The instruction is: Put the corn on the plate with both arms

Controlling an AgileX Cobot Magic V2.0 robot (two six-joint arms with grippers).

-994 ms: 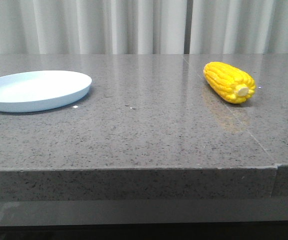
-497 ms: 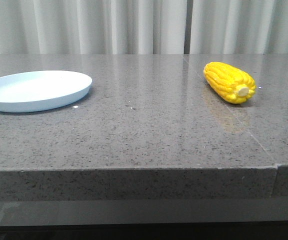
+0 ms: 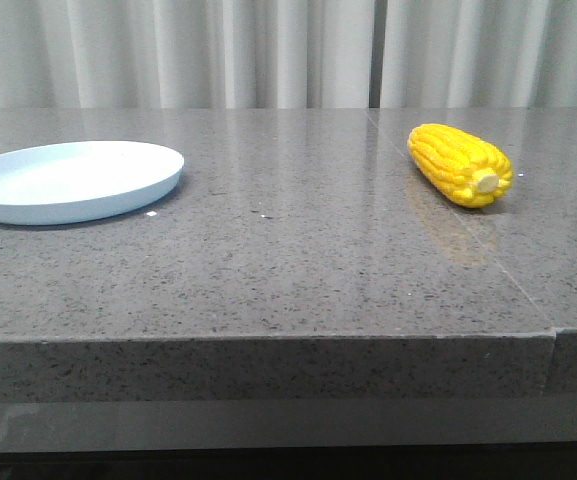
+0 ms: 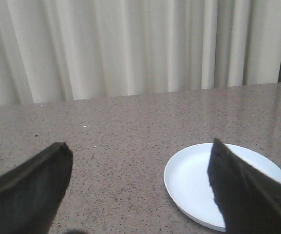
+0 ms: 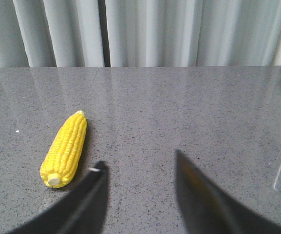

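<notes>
Along the near edge of the grey tabletop (image 3: 268,290), a broad bare stretch is lying open. Further back, the plate (image 3: 73,180) is sitting at the left with nothing on it, and the corn (image 3: 460,164) is lying well apart at the right, stub end facing us. The left pincer (image 4: 140,190) is gaping wide high above the table; the right pincer (image 5: 140,190) is spreading open high above it too, gripping nothing.
</notes>
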